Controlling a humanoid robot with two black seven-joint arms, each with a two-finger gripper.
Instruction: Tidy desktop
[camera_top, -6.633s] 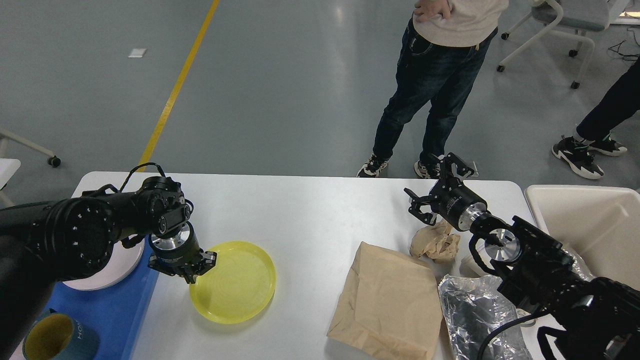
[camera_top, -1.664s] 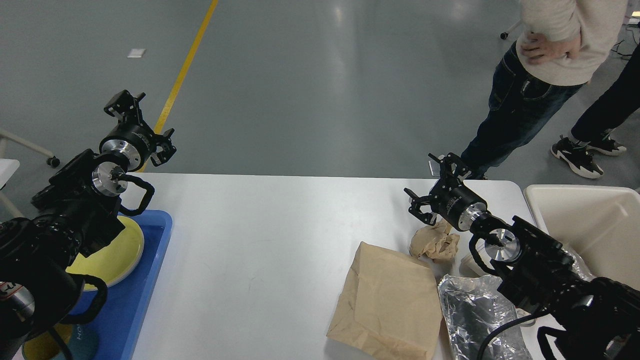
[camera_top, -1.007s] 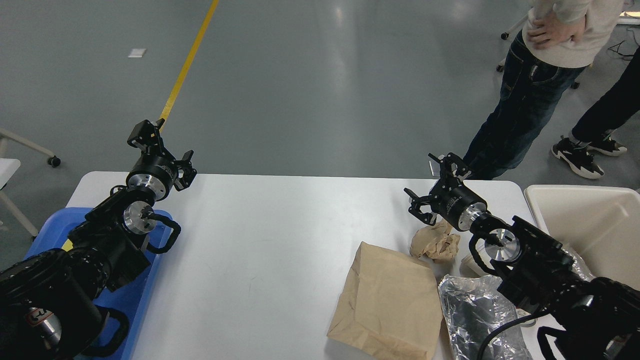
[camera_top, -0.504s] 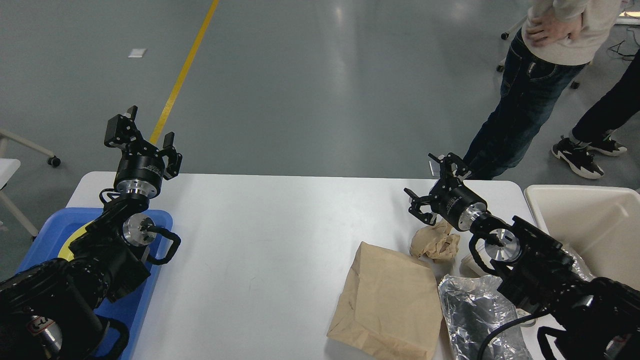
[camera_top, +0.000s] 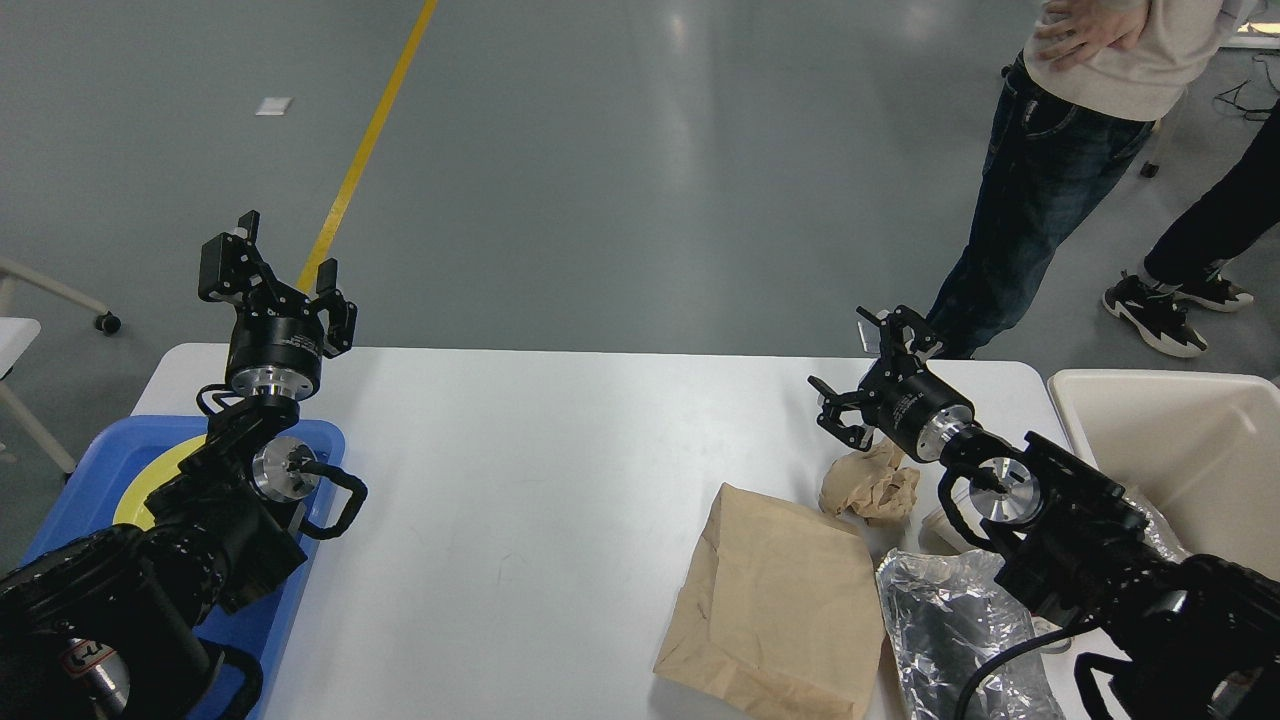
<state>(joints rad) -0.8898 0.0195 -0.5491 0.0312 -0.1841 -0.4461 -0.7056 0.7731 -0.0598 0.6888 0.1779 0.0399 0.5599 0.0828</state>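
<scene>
Worktop (camera_top: 560, 480) spans between both arms. Right gripper (camera_top: 868, 375), spread and empty, hangs just above a paper wad (camera_top: 872, 487); bag (camera_top: 780, 600) nearer. Left gripper (camera_top: 270, 275), spread, raised beyond the tray (camera_top: 75, 480).

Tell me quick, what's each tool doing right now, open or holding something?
Left tool: open, holding nothing.
Right tool: open, holding nothing.
</scene>
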